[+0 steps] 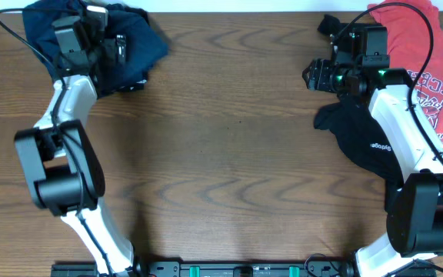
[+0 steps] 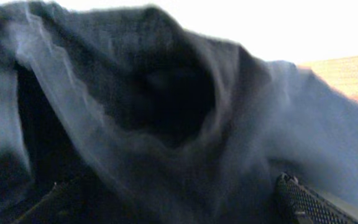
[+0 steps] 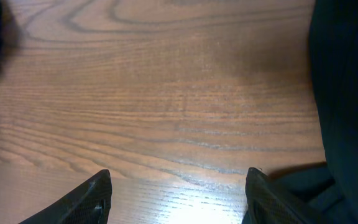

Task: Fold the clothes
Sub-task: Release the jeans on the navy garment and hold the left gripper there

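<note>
Soft shirts, nothing grabbed yet

From above: the blue shirt point(image 1: 129, 38) lies bunched far left and the black shirt point(image 1: 360, 138) on the right; both look floppy and light, best pinched at an edge. Left camera: left gripper point(image 2: 173, 208) spread wide, blue cloth between. Right camera: right gripper point(image 3: 179, 193) spread wide over the table point(image 3: 166, 93), holding nothing.

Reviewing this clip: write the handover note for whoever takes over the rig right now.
Left gripper: open, fingers either side of the crumpled navy blue garment at the table's far left corner.
Right gripper: open, holding nothing, above the wooden table, beside the crumpled black garment.
Red T-shirt with white lettering: heaped at the far right corner.
Done: nothing folded.
Left: spread and fold all three.
</note>
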You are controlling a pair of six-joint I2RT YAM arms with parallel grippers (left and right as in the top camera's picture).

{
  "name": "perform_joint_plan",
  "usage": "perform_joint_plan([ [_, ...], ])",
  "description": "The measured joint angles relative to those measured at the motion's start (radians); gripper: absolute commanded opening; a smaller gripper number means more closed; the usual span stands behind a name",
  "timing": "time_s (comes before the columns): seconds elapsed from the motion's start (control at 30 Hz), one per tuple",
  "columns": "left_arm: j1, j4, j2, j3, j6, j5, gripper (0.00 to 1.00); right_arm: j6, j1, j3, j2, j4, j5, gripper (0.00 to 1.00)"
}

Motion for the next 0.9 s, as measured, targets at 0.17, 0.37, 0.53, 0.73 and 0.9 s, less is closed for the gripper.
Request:
perform_joint_plan([
  [0.17, 0.000, 0.316, 0.102, -0.004, 0.003, 0.005, 0.98, 0.000, 0.000, 0.000, 0.000, -0.009, -0.001, 0.67],
  [0.37, 0.000, 0.579, 0.183, -0.006, 0.003, -0.014, 0.98, 0.000, 0.000, 0.000, 0.000, -0.026, -0.003, 0.67],
  [0.53, 0.000, 0.757, 0.193, 0.018, -0.001, -0.046, 0.98, 0.000, 0.000, 0.000, 0.000, -0.039, -0.003, 0.66],
  [0.73, -0.004, 0.679, 0.193, 0.187, -0.036, -0.069, 0.98, 0.000, 0.002, 0.000, 0.000, -0.046, -0.003, 0.67],
  [0.9, -0.008, 0.487, 0.173, 0.232, -0.071, -0.093, 0.98, 0.000, 0.017, 0.000, 0.000, -0.046, -0.004, 0.68],
])
